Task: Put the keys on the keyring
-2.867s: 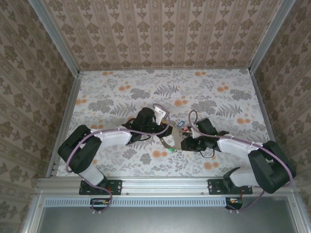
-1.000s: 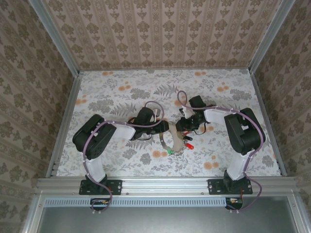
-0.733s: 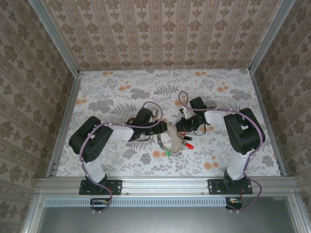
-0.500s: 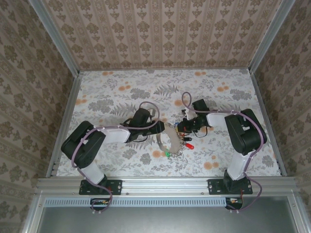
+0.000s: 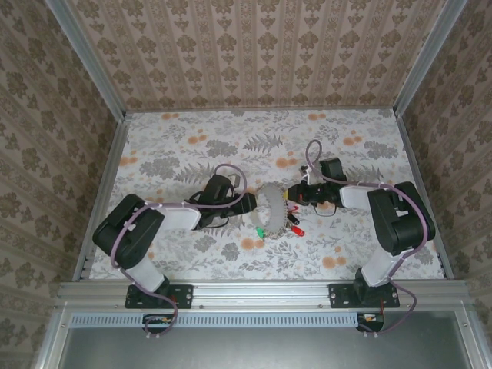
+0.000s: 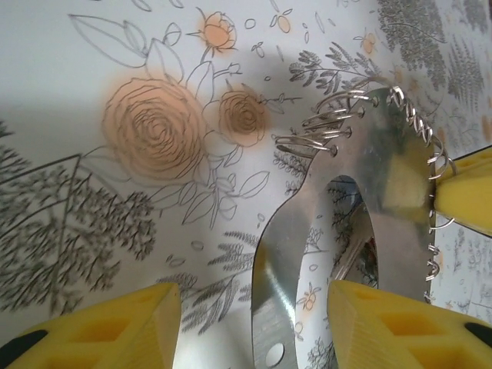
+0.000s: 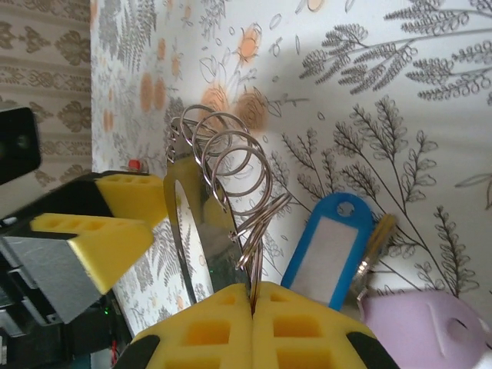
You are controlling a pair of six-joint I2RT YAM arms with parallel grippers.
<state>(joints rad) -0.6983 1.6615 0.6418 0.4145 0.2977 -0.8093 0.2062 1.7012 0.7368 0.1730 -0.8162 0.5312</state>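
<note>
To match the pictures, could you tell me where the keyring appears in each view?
Top external: keyring just below-right of centre.
Left wrist: keyring in the right half.
Right wrist: keyring left of centre, upright.
Shared landmark: right gripper pinching its wire rings; its yellow pad at the left-wrist view's right edge.

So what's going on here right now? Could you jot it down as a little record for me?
surface: floral table
keyring: shiny metal loop carrying small wire rings, between the two grippers
left gripper: open, one finger on either side of the loop
right gripper: shut on one wire ring
blue key: right beside the right gripper's fingers
green key and red keys: at the loop's near side
</note>
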